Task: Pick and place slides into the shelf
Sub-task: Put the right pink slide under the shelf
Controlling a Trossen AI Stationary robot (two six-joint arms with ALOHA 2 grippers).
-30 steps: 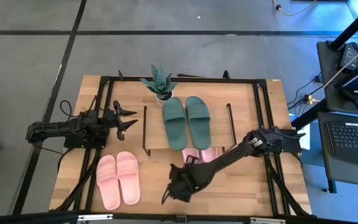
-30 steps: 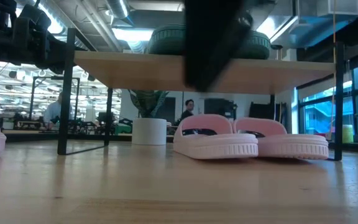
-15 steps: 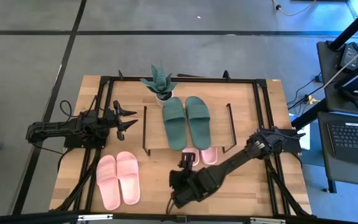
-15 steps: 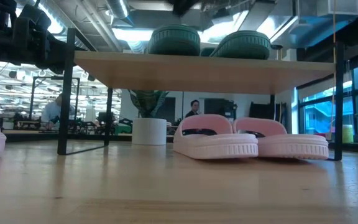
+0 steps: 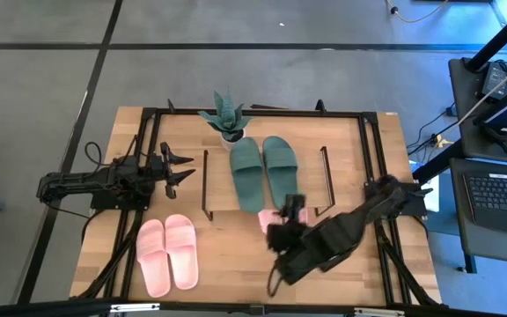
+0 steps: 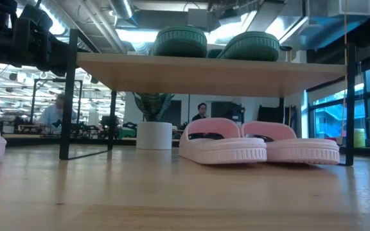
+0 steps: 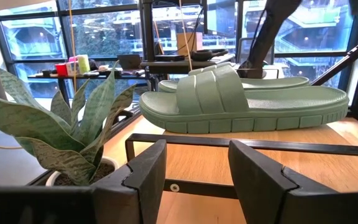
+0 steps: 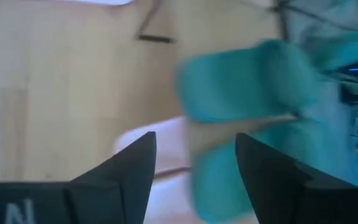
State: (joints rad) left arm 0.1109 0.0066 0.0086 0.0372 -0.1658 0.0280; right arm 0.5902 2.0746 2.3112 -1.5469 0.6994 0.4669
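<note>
Both arms are matte black, built of jointed segments with thin black cables looping along them. The left gripper ends in two slim pointed fingers; its fingers are broad, flat-faced, angular black blocks up close.

Shelf and slides
One pair lies on my shelf, one under, one left; plant behind.

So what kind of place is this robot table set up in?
Probably a robotics lab in an open-plan office or workshop: bare ceiling ducts and strip lights, a grey desk with a black laptop beside the light wooden worktable, and a seated person at distant workbenches.
</note>
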